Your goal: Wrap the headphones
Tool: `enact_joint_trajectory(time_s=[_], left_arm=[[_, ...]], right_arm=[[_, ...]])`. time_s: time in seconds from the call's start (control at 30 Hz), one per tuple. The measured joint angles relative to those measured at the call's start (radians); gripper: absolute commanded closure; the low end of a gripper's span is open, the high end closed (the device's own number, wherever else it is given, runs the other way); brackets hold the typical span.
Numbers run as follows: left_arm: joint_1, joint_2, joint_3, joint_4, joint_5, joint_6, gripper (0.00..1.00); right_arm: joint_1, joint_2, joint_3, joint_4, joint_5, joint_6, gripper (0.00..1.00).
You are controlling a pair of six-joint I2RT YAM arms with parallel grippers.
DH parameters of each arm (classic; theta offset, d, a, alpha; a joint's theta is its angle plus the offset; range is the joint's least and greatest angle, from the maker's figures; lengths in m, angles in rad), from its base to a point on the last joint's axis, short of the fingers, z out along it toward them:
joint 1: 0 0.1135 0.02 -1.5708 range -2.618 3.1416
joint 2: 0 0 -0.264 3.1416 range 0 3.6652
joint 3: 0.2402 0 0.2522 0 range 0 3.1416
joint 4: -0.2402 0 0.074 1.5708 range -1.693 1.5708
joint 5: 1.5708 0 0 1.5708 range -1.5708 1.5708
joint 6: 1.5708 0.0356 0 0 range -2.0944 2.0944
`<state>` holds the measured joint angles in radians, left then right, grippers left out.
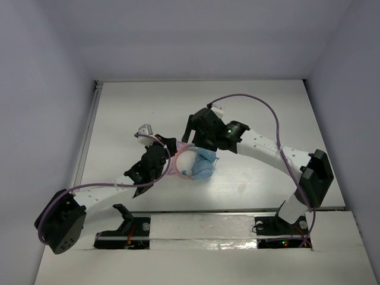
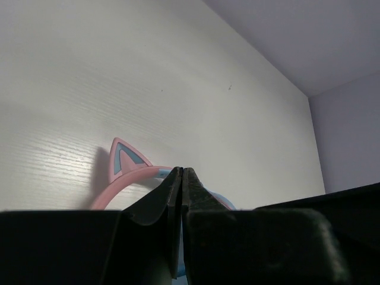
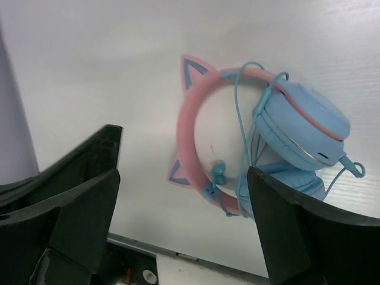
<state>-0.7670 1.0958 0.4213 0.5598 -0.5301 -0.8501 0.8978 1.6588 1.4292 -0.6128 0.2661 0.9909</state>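
Note:
The headphones (image 1: 199, 165) lie on the white table (image 1: 142, 107) between the two grippers. The pink cat-ear headband (image 3: 185, 127) is on the left and the light-blue ear cups (image 3: 306, 116) on the right. The thin light-blue cable (image 3: 240, 119) is looped over the headband and cups. My left gripper (image 1: 167, 149) is shut just left of the headband. In the left wrist view its tips (image 2: 181, 172) cover part of the headband (image 2: 127, 178), and I see nothing held. My right gripper (image 1: 191, 138) is wide open above the headphones, with its fingers (image 3: 77, 208) over their far edge.
Thick purple robot cables (image 1: 252, 98) arc over the right arm and run along the left arm (image 1: 89, 189). Grey walls close in the table on three sides. The table's near edge and base rail (image 3: 178, 258) lie just below the headphones in the right wrist view.

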Motion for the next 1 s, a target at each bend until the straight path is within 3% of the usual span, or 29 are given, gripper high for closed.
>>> enact_joint_trajectory(time_s=[0.07, 0.1, 0.13, 0.17, 0.2, 0.47, 0.63, 0.73, 0.8, 0.9, 0.93, 1.0], left_arm=[[0.0, -0.014, 0.0, -0.009, 0.001, 0.004, 1.0], [0.0, -0.023, 0.0, -0.014, 0.002, 0.005, 1.0], [0.0, -0.034, 0.0, -0.023, 0.002, 0.008, 1.0], [0.0, -0.046, 0.0, -0.031, 0.002, 0.011, 1.0], [0.0, -0.061, 0.0, -0.041, 0.002, 0.016, 1.0], [0.0, -0.18, 0.011, -0.22, 0.023, 0.099, 1.0], [-0.002, -0.402, 0.011, -0.409, 0.043, 0.133, 1.0], [-0.002, -0.537, 0.032, -0.491, 0.047, 0.146, 0.86], [-0.002, -0.59, 0.066, -0.548, 0.048, 0.151, 0.72], [-0.002, -0.637, 0.133, -0.621, 0.05, 0.161, 0.55], [-0.002, -0.649, 0.163, -0.644, 0.051, 0.166, 0.52], [-0.002, -0.666, 0.215, -0.681, 0.051, 0.18, 0.43]], right_arm=[[0.0, -0.047, 0.001, -0.004, 0.042, -0.009, 0.28], [0.0, -0.076, 0.002, 0.0, 0.063, -0.016, 0.47], [0.0, -0.108, -0.004, 0.013, 0.082, -0.023, 0.8], [0.0, -0.15, -0.019, 0.036, 0.099, -0.029, 0.99], [0.0, -0.2, -0.045, 0.062, 0.113, -0.028, 1.0], [0.0, -0.615, -0.346, 0.193, 0.136, -0.109, 1.0], [0.0, -0.785, -0.609, 0.21, 0.097, -0.123, 0.99], [0.0, -0.866, -0.731, 0.23, 0.05, -0.123, 0.94], [0.0, -0.894, -0.767, 0.229, 0.038, -0.124, 0.88], [0.0, -0.916, -0.768, 0.228, 0.053, -0.134, 0.72], [0.0, -0.928, -0.762, 0.223, 0.065, -0.142, 0.53], [0.0, -0.956, -0.732, 0.2, 0.109, -0.162, 0.35]])
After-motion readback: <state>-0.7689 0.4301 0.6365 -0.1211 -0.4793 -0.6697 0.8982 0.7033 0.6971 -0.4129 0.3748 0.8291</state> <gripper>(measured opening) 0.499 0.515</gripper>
